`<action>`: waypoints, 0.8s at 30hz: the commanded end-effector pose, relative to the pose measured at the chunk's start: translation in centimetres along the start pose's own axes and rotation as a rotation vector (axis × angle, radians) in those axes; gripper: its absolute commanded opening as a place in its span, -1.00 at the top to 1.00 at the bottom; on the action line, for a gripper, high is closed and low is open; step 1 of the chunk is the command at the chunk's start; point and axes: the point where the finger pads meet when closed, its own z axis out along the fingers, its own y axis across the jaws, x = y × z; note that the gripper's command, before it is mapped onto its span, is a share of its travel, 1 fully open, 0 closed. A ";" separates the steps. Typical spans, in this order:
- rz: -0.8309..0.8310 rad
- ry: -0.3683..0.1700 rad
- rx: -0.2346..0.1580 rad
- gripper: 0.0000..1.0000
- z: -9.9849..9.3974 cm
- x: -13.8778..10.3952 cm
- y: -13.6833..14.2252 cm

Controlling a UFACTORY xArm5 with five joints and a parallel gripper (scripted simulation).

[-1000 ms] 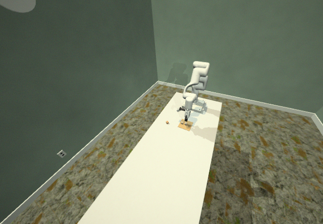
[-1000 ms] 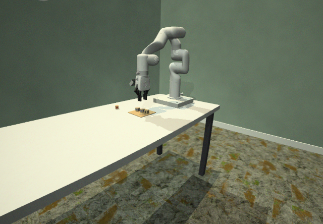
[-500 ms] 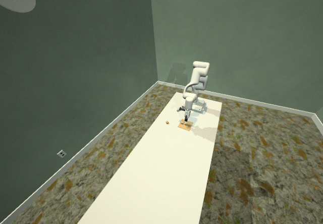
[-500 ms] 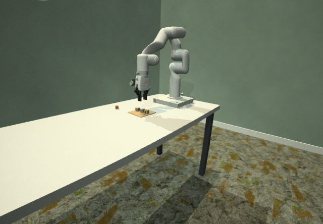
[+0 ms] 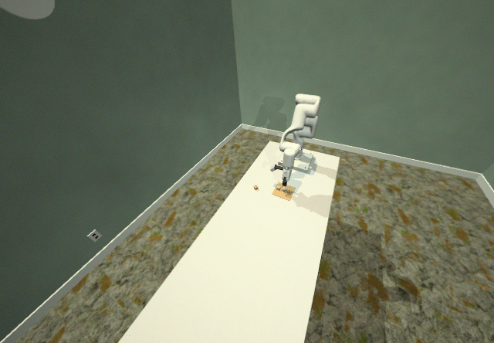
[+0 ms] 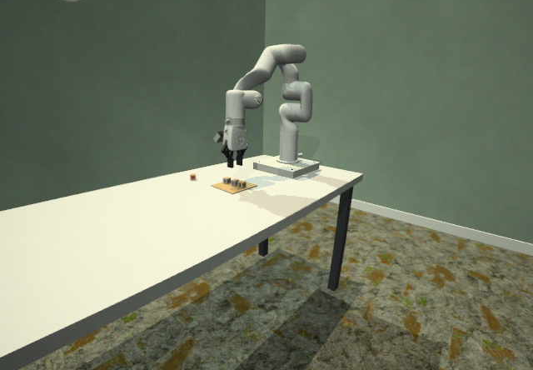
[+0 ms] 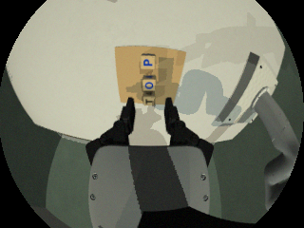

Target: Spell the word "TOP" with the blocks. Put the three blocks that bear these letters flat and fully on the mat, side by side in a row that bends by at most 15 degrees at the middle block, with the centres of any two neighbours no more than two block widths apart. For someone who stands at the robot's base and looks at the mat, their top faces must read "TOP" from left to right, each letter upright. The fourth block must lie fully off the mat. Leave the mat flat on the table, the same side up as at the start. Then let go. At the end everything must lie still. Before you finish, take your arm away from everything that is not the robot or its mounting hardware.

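Word laid out on the mat, hand empty above it

The gripper (image 5: pixel 284 184) (image 6: pixel 234 166) (image 7: pixel 149 104) is let go: its fingers stand parted over the row, with nothing between them. Below, on the mat (image 5: pixel 281 196) (image 6: pixel 232 190) (image 7: pixel 128 66), T (image 5: pixel 289 191) (image 6: pixel 242 183) (image 7: pixel 149 100), O (image 5: pixel 284 189) (image 6: pixel 234 182) (image 7: pixel 149 85) and P (image 5: pixel 278 188) (image 6: pixel 226 180) (image 7: pixel 147 62) form a nearly straight row; O sits nearer T than P. The spare (image 5: pixel 255 188) (image 6: pixel 192 177) lies on the table (image 5: pixel 247 259) (image 6: pixel 129 228) (image 7: pixel 62 81), well off the mat.

From the base (image 5: pixel 309 167) (image 6: pixel 306 169) (image 7: pixel 252 85) the order should read TOP, yet the step in hand looks like coming down to the blocks. Best done by sinking straight down, fingers kept at their present spread, with no sideways swing once the tips are near the blocks. A brushed T could turn, or creep towards the mat's edge.

The wrist view alone makes the blue O and P legible; T is foreshortened and harder to read, so its footing by the edge deserves a check. The exterior view shows the height between fingertips and blocks, plus a red mark on the spare, whose letter I cannot tell. The top view confirms its separation from the mat.
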 end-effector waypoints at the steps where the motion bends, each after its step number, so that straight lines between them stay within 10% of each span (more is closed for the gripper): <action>1: 0.000 0.000 0.003 0.00 0.2 0.0 -0.1; 24: 0.000 0.000 0.004 0.00 3.2 -0.1 -0.1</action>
